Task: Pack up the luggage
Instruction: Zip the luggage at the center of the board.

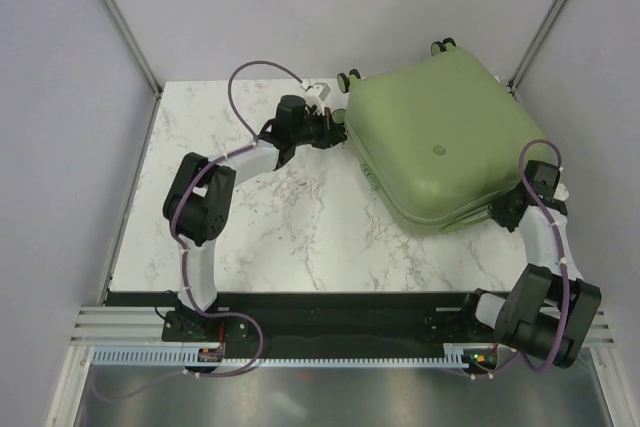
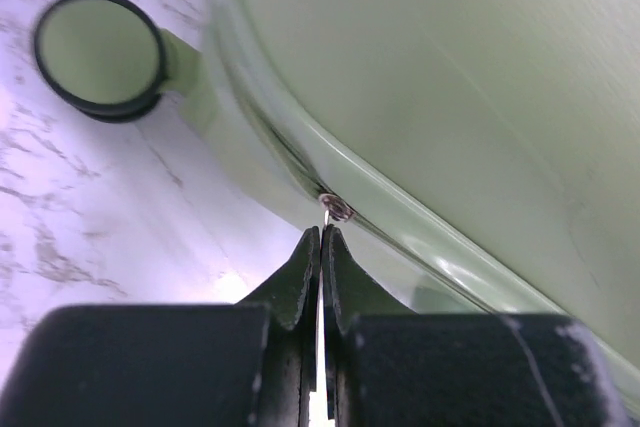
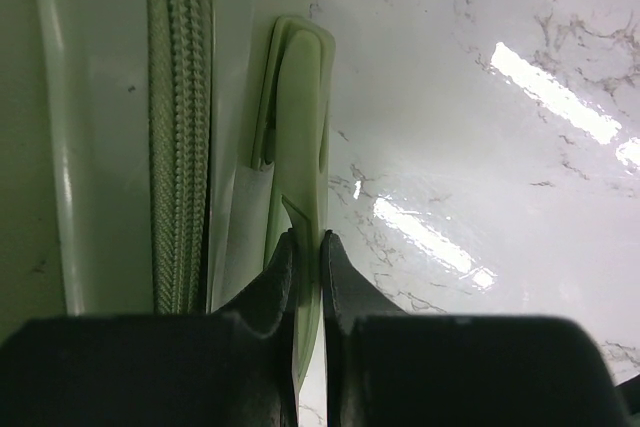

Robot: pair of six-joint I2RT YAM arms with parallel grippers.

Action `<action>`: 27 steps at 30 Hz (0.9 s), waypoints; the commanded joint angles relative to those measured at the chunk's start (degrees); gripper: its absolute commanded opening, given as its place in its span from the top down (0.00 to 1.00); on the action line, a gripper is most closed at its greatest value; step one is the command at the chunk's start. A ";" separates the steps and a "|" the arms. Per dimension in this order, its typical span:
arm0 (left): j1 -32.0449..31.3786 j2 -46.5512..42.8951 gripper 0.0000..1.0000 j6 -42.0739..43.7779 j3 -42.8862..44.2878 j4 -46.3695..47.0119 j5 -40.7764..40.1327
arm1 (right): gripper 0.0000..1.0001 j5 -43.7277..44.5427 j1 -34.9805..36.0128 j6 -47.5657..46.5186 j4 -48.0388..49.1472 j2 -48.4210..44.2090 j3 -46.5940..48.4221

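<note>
Luggage [image 1: 435, 142] closed, far right on table [image 1: 280, 237]. Left gripper [image 2: 322, 237] at its left edge, pinched on zip pull [image 2: 335, 209]. Right gripper [image 3: 308, 247] at near-right corner, clamped narrow on handle [image 3: 300, 97].

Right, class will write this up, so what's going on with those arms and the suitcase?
Two robot arms are working on the suitcase, which lies lid-up on the table. The left gripper is shut on a small metal zip pull at the seam, near a wheel. The right gripper pinches what looks like a green handle beside the zip on the other side.
</note>
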 commanded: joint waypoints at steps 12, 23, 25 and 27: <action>7.32 8.01 0.98 -0.54 13.84 -3.43 -10.48 | 1.00 8.57 -0.71 -2.31 2.35 1.91 2.40; 7.14 -5.17 0.98 3.32 -5.41 4.22 -3.36 | 1.00 9.54 -0.71 -8.10 7.71 14.03 10.83; 6.97 -7.97 0.98 4.11 -8.66 4.13 -1.53 | 1.00 8.92 -0.71 -10.55 8.94 17.53 13.29; 6.27 -10.00 0.98 5.52 -11.99 3.78 -0.64 | 1.00 7.61 -0.71 -12.14 10.00 20.00 15.49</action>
